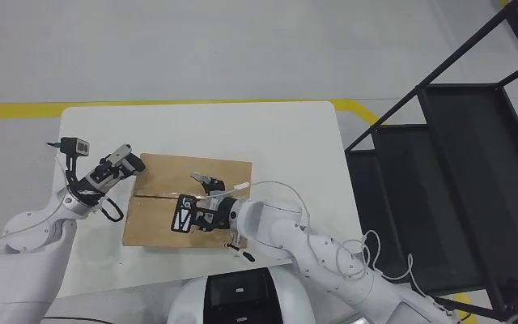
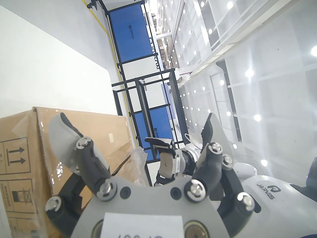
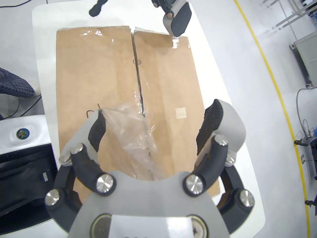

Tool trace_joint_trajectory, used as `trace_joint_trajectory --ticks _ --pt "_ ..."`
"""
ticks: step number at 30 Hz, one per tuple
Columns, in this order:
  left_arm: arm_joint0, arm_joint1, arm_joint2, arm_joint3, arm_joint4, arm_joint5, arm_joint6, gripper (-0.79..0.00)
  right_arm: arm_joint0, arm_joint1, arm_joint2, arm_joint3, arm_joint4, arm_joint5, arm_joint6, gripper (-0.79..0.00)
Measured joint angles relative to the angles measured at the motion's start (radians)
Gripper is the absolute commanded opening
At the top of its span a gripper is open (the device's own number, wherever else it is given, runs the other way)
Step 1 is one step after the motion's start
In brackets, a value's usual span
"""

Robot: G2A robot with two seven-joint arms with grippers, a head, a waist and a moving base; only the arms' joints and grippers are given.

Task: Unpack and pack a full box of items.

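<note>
A closed cardboard box (image 1: 190, 202) lies on the white table (image 1: 267, 130), its two top flaps meeting at a seam (image 3: 137, 75). My right gripper (image 3: 156, 115) hovers open above the seam end nearer the right arm; a loose strip of clear tape (image 3: 131, 130) rises from the seam and clings to one finger (image 3: 95, 130). In the top view the right gripper (image 1: 206, 182) is over the box's middle. My left gripper (image 2: 135, 125) stands open beside the box's far end (image 2: 74, 134), just off its corner (image 3: 178, 38); the left gripper (image 1: 129, 164) is at the box's left edge.
A black metal rack (image 1: 437, 162) stands on the floor right of the table. Bare tabletop lies behind the box (image 1: 202, 125) and to its right (image 1: 299, 162). A yellow line (image 1: 32, 109) runs along the floor past the table's far edge.
</note>
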Motion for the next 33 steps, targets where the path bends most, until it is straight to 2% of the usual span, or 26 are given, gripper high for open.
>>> trace_joint_trajectory --ticks 5,11,15,22,28,33 --pt "-0.002 -0.003 0.000 0.001 0.006 0.002 -0.001 0.000 -0.023 0.004 0.029 -0.036 0.026 0.009 0.015 0.000" --pt "-0.005 -0.007 0.002 0.001 0.011 0.003 -0.002 0.000 -0.081 0.018 0.060 -0.106 -0.080 0.055 -0.175 0.000" --pt "-0.005 -0.009 0.001 0.001 0.014 0.001 -0.004 0.000 -0.106 0.022 0.072 -0.122 -0.115 0.073 -0.233 0.000" --pt "-0.004 -0.012 -0.003 0.005 0.032 0.003 0.001 0.000 -0.075 0.016 0.069 -0.109 -0.080 0.045 -0.183 0.000" --pt "-0.007 -0.017 -0.007 0.013 0.068 -0.006 0.069 0.000 -0.047 0.009 0.087 -0.112 0.007 0.030 -0.139 0.000" --pt "-0.008 -0.020 -0.030 0.035 0.151 0.001 0.191 0.000 -0.042 0.010 0.107 -0.113 0.021 0.028 -0.126 0.000"
